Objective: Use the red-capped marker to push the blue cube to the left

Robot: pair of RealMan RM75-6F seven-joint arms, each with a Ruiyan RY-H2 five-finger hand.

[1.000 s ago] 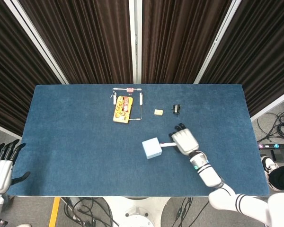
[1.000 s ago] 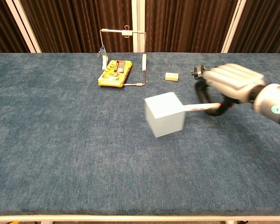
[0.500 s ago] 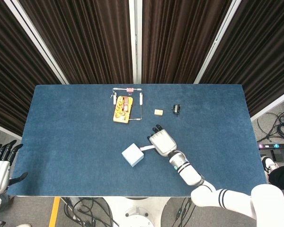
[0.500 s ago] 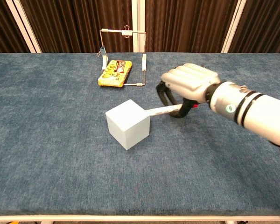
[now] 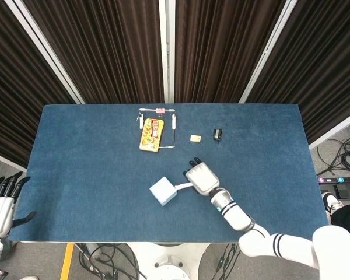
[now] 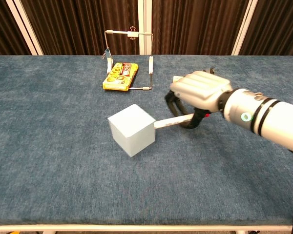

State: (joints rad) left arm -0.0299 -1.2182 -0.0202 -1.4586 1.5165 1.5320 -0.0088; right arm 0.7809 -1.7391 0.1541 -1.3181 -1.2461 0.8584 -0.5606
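Note:
The pale blue cube (image 5: 163,191) (image 6: 132,129) sits near the middle of the blue table, turned on a diagonal. My right hand (image 5: 201,178) (image 6: 198,91) is just to its right, fingers curled around the marker (image 5: 183,187) (image 6: 172,122). The marker's white barrel points left and its tip touches the cube's right face; a bit of red cap shows below the hand in the chest view. My left hand (image 5: 0,207) hangs off the table's left edge, fingers apart, holding nothing.
A yellow snack pack (image 5: 151,135) (image 6: 120,76) lies inside a wire frame (image 5: 172,133) (image 6: 151,73) at the back centre. A small beige block (image 5: 195,138) and a black clip (image 5: 217,135) lie to the right of them. Table edge (image 6: 146,225) runs close at the front.
My right hand has swept left with the marker, sliding the cube left and rotating it. Over the last half second the hand kept moving and drew slightly right.

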